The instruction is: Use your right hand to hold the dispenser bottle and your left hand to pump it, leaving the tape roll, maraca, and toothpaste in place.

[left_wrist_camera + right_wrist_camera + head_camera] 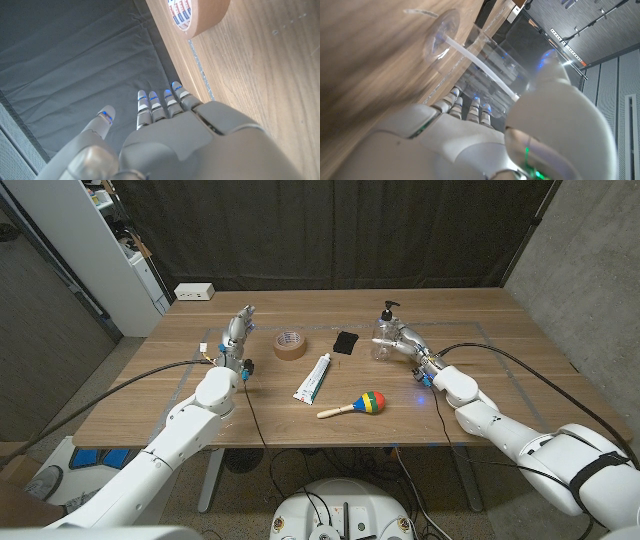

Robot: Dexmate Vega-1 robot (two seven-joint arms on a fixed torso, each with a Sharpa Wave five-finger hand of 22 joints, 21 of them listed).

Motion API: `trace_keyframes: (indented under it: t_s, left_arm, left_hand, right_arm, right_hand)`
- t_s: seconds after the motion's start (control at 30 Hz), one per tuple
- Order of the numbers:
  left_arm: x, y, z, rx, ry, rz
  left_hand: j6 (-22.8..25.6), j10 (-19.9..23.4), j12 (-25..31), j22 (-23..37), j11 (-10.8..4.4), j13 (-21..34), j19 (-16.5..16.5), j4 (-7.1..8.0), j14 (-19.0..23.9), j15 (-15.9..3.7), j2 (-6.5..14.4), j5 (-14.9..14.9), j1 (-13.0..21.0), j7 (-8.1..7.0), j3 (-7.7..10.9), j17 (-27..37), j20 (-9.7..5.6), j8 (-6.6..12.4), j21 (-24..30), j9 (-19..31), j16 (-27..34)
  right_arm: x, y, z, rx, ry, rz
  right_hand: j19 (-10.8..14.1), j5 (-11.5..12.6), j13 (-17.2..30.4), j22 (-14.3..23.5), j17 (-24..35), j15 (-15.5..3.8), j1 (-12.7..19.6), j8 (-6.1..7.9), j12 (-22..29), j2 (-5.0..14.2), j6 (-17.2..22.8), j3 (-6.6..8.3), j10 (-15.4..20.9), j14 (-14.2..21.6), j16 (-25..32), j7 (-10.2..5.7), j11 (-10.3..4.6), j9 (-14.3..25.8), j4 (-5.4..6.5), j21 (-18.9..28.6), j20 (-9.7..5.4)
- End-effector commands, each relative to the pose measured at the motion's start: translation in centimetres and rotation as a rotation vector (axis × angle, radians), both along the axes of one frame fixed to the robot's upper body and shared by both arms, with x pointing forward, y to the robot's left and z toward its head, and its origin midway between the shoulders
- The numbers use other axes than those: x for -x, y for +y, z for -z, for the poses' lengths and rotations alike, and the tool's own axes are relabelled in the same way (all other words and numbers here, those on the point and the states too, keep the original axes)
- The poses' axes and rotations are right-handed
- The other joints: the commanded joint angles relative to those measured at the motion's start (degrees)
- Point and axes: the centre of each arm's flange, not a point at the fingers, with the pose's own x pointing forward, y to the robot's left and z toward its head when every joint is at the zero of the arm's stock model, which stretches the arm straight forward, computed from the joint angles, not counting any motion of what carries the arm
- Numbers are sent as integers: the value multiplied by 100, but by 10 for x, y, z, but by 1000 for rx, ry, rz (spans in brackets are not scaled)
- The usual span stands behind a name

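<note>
Right hand open around clear bottle at table's far right. Left hand raised, fingers apart, gripping nothing, beside tape roll. Toothpaste and maraca nearer the front edge, between the arms.

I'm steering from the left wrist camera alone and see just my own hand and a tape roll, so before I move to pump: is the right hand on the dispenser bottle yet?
Observer: Not closed on it yet. In the right wrist view the right hand is open around the clear dispenser bottle.
Operator: Is the pump free?
Observer: In the head view the black pump head stands bare above the right hand.
Operator: What lies between me and the bottle?
Observer: Across the table from your left hand: the tape roll, then a small black object; toothpaste and maraca lie nearer the robot.
</note>
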Motion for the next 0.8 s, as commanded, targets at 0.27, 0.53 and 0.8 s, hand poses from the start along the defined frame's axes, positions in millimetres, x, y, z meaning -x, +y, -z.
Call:
trace_keyframes:
  t_s: [0.27, 0.53, 0.8]
  left_arm:
    - [-7, 3, -7, -14, -4, 13]
    - [-12, 3, -8, -16, -15, 30]
    - [-19, 3, -7, -19, -31, 57]
  left_hand:
    - [40, 53, 15, 8, -10, 15, 41, 44, 28, -223, 404, 41, -20, 9, 12, 13, -475, -4, -20, 15, -6]
    - [44, 56, 14, 8, -12, 15, 45, 45, 35, -225, 400, 40, -18, 1, 17, 12, -471, -5, -20, 15, -5]
    - [32, 23, 1, 8, 5, 15, 40, 43, 28, -232, 396, 39, -14, 10, 23, 11, -473, -13, -23, 15, -9]
  right_arm:
    - [17, -27, 6, -45, 25, -38]
    - [25, -40, 10, -86, 44, -28]
    - [31, -54, 13, -182, 62, -42]
  right_hand:
    - [-39, 12, -72, 1, -62, -6, -196, -60, 47, 50, -58, 8, -41, -84, 28, -84, -22, -5, 63, 39, 21]
    - [67, 10, -166, 0, -144, -116, -314, -101, 114, 57, 50, -9, 116, 6, 82, -89, -40, -16, 81, 87, -29]
    - [166, 1, -240, 1, -207, -186, -435, -128, 135, 101, 146, -20, 197, 21, 92, -51, -35, -26, 121, 116, -80]
